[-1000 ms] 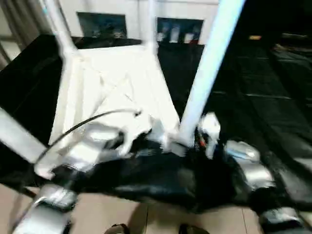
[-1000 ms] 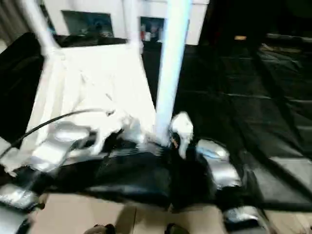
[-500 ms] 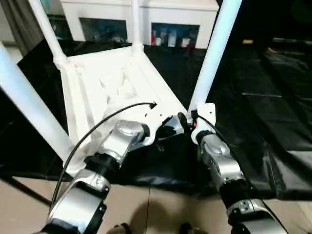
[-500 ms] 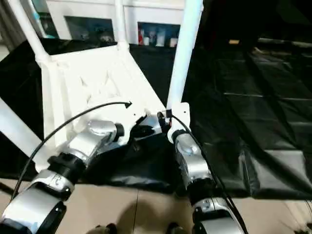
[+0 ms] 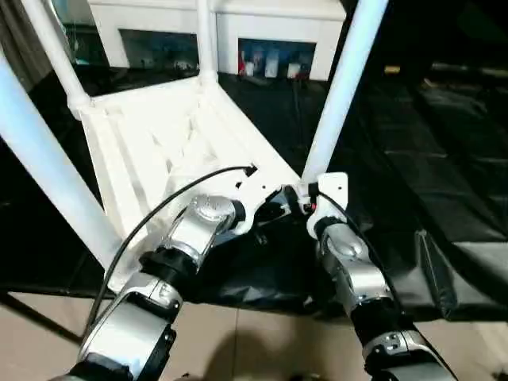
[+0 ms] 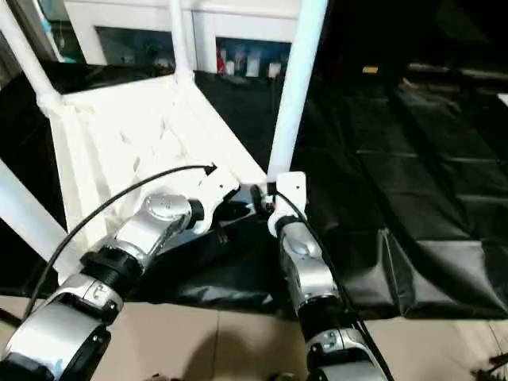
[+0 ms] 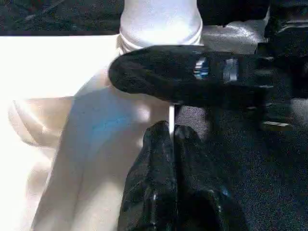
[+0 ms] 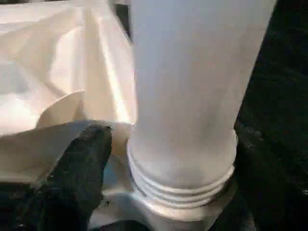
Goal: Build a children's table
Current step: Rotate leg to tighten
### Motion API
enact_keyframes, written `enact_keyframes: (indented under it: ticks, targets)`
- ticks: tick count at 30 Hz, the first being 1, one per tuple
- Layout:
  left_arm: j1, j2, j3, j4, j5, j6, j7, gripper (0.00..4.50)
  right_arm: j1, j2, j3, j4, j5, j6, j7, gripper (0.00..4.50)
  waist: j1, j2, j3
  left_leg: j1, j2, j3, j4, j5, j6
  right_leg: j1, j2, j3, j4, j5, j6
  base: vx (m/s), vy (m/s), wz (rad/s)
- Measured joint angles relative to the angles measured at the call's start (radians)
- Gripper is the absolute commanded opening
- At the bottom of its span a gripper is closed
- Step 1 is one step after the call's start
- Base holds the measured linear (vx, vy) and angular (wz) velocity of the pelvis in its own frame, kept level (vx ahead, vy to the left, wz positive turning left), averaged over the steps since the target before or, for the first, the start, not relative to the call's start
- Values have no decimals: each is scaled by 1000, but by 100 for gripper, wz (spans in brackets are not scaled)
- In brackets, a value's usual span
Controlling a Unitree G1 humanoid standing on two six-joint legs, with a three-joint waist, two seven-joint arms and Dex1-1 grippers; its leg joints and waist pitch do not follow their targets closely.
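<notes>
The table top (image 5: 159, 151) lies underside up on black sheeting (image 5: 413, 159), four legs (image 5: 341, 87) standing in its corner sockets. The right wrist view shows the near leg's threaded base (image 8: 183, 178) seated in its socket, one black finger (image 8: 77, 178) beside it; the right gripper (image 5: 305, 198) is spread around it. The left gripper (image 7: 171, 144), pressed closed, pinches the top's edge. A white cabinet (image 5: 262, 32) stands beyond the top.

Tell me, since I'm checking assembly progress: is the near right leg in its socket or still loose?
In: the leg stands upright, its ribbed base seated in the corner socket.
</notes>
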Motion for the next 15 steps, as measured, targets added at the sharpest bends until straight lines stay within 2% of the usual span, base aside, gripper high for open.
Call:
enact_keyframes:
  ticks: [2,7,10,13,15]
  targets:
    - [6,12,-1,-15,-1,-6,-18,0,4,-23,11,-11,0,-8,46,423,2,-1,0,-3,2,1,-6,0,0,-4,3,0,1,3,4,0,0,0]
    - [44,66,-9,-75,-7,-41,-100,0,45,-122,33,-56,26,-67,256,423,7,3,-1,-12,13,6,-5,2,-1,-12,11,2,4,35,3,0,0,0]
    - [83,123,-9,-134,-31,-72,-200,0,61,-179,33,-98,95,-64,434,423,10,11,-2,-17,24,17,-5,4,3,-18,16,-3,8,42,-1,19,-14,1]
    - [116,161,-11,-192,-57,-76,-291,0,64,-229,33,-122,140,-43,557,423,20,19,-4,-17,29,21,0,5,5,-21,17,-4,20,29,4,69,-23,1]
    - [136,187,-18,-240,-70,-70,-338,0,68,-268,52,-144,158,-43,651,423,25,23,-4,-20,35,23,4,7,8,-22,19,-6,21,24,1,61,-6,-1]
